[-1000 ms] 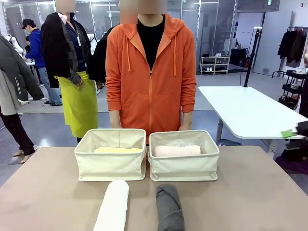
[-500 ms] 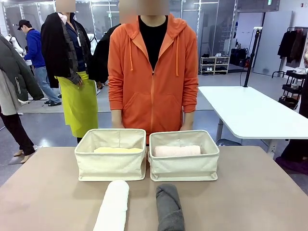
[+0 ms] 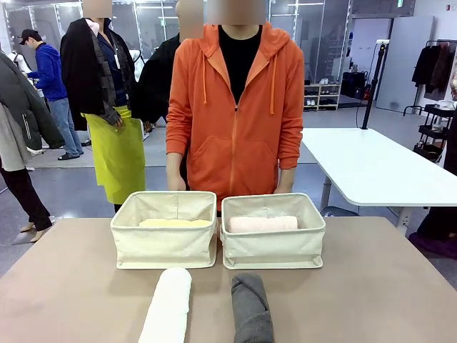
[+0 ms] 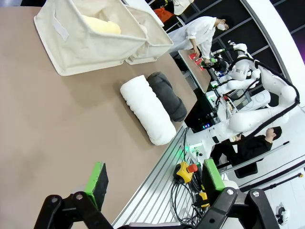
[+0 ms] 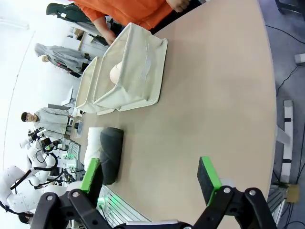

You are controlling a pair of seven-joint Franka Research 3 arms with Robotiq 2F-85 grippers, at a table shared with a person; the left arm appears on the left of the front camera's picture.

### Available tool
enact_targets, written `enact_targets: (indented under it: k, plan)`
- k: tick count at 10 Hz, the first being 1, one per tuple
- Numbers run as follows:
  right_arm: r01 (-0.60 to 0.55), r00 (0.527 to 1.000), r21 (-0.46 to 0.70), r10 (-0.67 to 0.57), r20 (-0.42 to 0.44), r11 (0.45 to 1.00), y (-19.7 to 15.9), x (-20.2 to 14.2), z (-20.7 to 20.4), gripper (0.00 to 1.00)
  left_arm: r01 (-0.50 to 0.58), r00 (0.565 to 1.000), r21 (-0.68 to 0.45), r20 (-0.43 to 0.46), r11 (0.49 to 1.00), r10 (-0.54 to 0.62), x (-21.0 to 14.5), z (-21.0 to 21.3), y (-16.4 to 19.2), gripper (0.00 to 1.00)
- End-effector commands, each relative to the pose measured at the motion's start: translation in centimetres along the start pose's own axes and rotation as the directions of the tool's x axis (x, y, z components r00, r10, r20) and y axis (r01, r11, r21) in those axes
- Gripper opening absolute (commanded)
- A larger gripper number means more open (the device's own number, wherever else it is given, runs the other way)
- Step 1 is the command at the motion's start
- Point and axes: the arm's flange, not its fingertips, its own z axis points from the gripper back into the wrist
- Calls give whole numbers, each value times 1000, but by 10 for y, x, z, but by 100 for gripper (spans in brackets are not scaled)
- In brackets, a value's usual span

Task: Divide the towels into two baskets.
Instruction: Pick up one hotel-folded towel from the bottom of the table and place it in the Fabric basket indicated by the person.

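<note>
Yellow towel [image 3: 173,223] in left basket [image 3: 164,247], pink towel [image 3: 263,224] in right basket [image 3: 273,249]; white towel [image 3: 168,304], grey towel [image 3: 251,307] on table [image 3: 371,286] before them. My left gripper [image 4: 155,176], right gripper [image 5: 149,176]: fingers apart, empty.

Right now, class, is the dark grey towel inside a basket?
No, the dark grey towel lies on the table in front of the right basket.

The scene is lit brightly and evenly from overhead. Only soft, faint shadows are cast on the tabletop [image 3: 64,286] around the dark grey towel [image 3: 251,307]. The front view is rendered sharply. Both wrist views are bent strongly at the edges by wide-angle distortion, and the right wrist view's upper left is washed out.
</note>
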Motion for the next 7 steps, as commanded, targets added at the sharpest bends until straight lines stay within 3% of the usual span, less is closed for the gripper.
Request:
enact_targets:
  k: [1,7]
  plan:
    - [-8,1000,9,8,-3,1000,1,3,1,100,6,1000,-3,10,1000,-6,0,3,-1,100]
    - [-8,1000,9,8,-3,1000,1,3,1,100,6,1000,-3,10,1000,-6,0,3,-1,100]
